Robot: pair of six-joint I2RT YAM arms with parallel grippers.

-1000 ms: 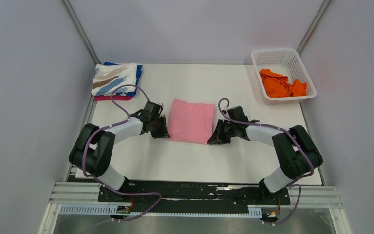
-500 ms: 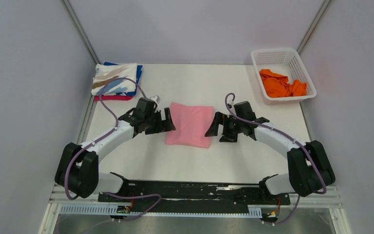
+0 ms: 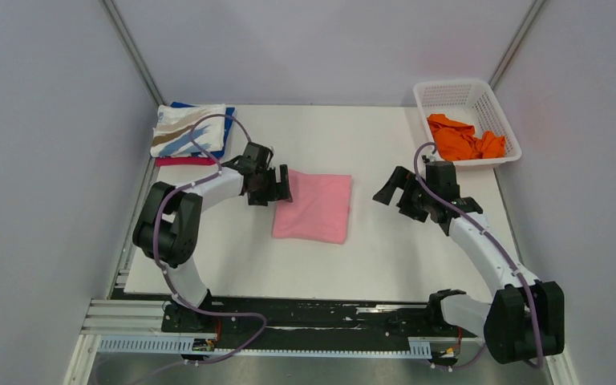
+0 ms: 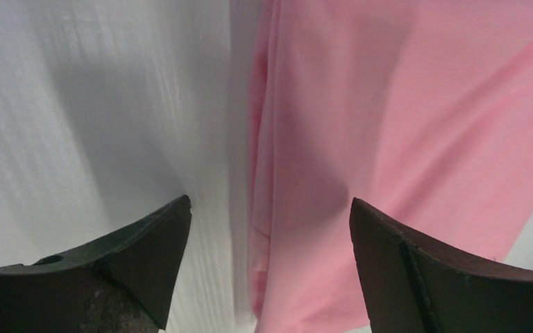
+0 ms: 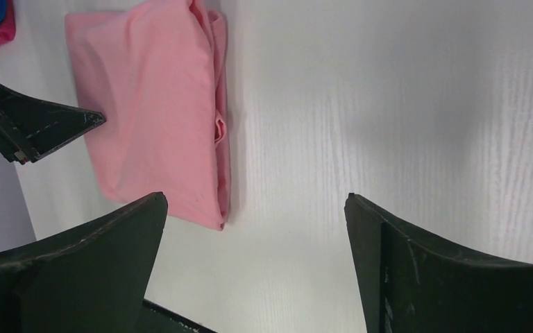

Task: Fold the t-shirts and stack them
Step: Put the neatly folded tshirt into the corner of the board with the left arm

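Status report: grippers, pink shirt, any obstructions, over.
Left gripper open at edge of pink t-shirt; right gripper open, clear of it. Shirt folded on table, not yet on stack. No obstruction seen.

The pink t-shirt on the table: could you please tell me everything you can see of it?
The pink t-shirt is plain, light pink soft cloth, folded into a flat, roughly square packet with layered folds showing along its side edges. It lies on the white table near the middle, slightly skewed. The left gripper, open, hangs at its left edge; contact cannot be told. The right gripper, open, is well clear of it.
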